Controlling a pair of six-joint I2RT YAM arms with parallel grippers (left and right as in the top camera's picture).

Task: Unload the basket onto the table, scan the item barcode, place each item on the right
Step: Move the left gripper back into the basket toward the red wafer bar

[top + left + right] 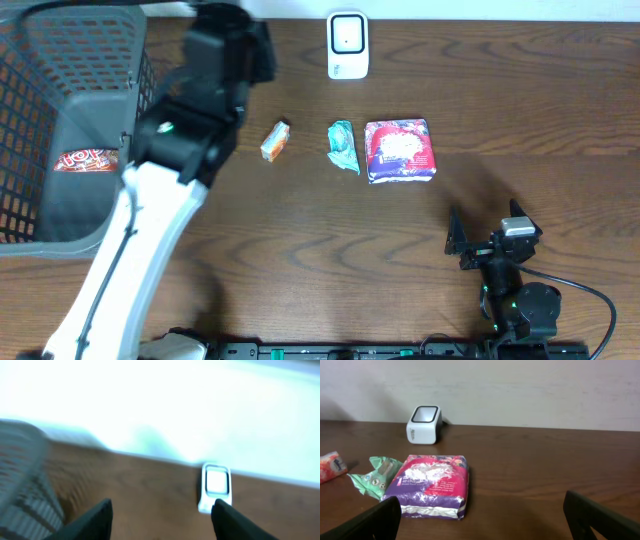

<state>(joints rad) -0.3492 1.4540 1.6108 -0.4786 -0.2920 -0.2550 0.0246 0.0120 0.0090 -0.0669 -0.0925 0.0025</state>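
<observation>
Dark wood-grain tabletop stretches under both arms, and a pale wall rises behind it in the wrist views. At the far edge stands the barcode scanner, a small white box with a dark-framed window. Nearer, three items lie in a row with nothing touching them. The orange packet is on the left by itself. The crumpled green packet is in the middle, just beside the purple-and-pink pack on the right. Which of them is meant for scanning cannot be told. At the left end sits a grey mesh basket, and a red-and-white packet lies on its floor. The white left arm slants up from the near edge between the basket and the orange packet, with its black wrist over the far part of the table, left of the scanner. In its own blurred view the left gripper is released: its two dark fingers stand apart with nothing between them, the scanner showing beyond and the basket mesh at the left edge. The right gripper sits low near the front right, well apart from the items. It is spread wide and empty, facing the purple-and-pink pack and the scanner.
</observation>
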